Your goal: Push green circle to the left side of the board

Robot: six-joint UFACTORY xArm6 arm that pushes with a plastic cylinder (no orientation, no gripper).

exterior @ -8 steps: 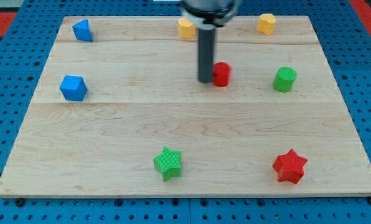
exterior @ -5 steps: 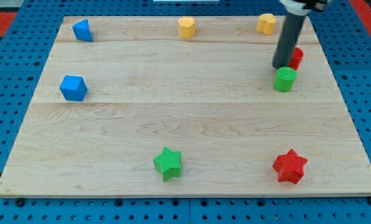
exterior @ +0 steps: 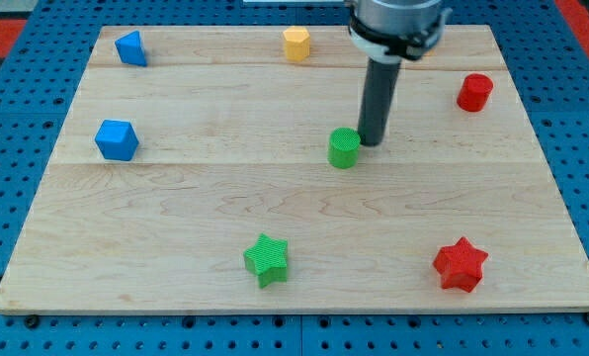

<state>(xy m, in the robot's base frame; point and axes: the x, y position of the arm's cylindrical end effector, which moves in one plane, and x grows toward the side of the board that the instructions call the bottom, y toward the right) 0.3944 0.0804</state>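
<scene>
The green circle (exterior: 344,148) sits near the middle of the wooden board (exterior: 294,247), slightly right of centre. My tip (exterior: 371,142) is right beside it on its right and a little above, touching or nearly touching it. The dark rod rises from there toward the view's top.
A green star (exterior: 266,259) lies at bottom centre and a red star (exterior: 460,264) at bottom right. A red circle (exterior: 474,92) is at upper right. A yellow block (exterior: 295,44) is at top centre. Two blue blocks (exterior: 129,47) (exterior: 116,139) are at left.
The green circle has slid left from the right side to near the centre, with my tip moving left behind it. The red circle, pushed right earlier, now rests at upper right.
</scene>
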